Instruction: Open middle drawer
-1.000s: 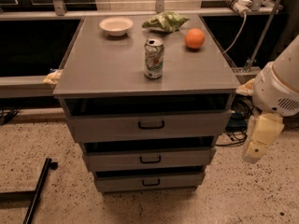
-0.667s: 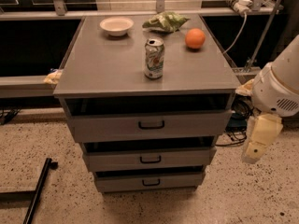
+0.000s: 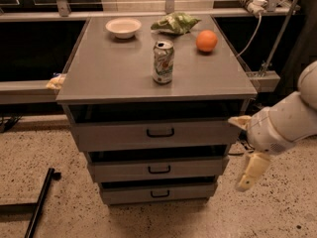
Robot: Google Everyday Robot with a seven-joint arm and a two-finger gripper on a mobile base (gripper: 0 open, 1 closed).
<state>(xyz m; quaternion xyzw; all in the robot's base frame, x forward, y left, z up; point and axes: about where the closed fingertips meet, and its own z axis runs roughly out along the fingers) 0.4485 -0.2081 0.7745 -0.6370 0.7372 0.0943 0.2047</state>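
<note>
Speckled floor runs under a grey desk with three stacked drawers, and dark shelving lies behind its back edge. My gripper hangs pointing down, low off the desk's front right corner and just beside the right end of the drawer fronts. It is open, and it holds nothing that I can see. Over the last second it has drifted a little left and down, nearer that corner, while nothing on the desk has moved. The middle drawer is the nearest thing to it. The drawer's right end is close to my gripper, but its small black handle sits at the centre of the front, well to the left of where I am. The top drawer is above it and the bottom drawer below, each with the same kind of handle. All three look shut or nearly so. I judge this is only the approach: I must come across and face the handle before any pull. On the desk top, a drinks can stands near the middle. An orange, a green bag and a white bowl lie along the back edge.
</note>
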